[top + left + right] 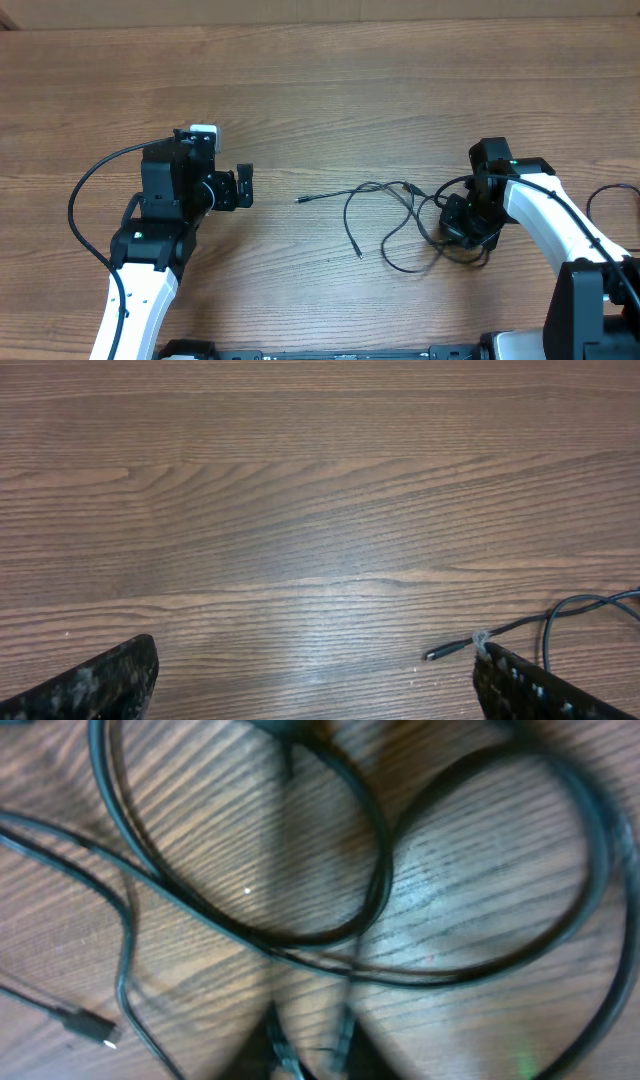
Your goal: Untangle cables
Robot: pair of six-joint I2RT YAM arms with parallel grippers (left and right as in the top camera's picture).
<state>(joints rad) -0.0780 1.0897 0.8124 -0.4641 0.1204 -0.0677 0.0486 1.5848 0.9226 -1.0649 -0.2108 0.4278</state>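
Observation:
The cables (400, 215) are thin black cords lying as loose loops right of the table's middle, with plug tips at the left (300, 201) and near the front (359, 254). My right gripper (466, 226) is down on the tangled right end of the cables. In the blurred right wrist view its jaws (312, 1050) are close together, with strands (300, 935) running into them. My left gripper (243, 186) hovers open and empty left of the cables. Its view shows one plug tip (445, 652) beside its right finger.
The wooden table (320, 80) stretches far behind both arms. Thick black arm wires (600, 195) loop beside the left arm (85, 190) and the right arm.

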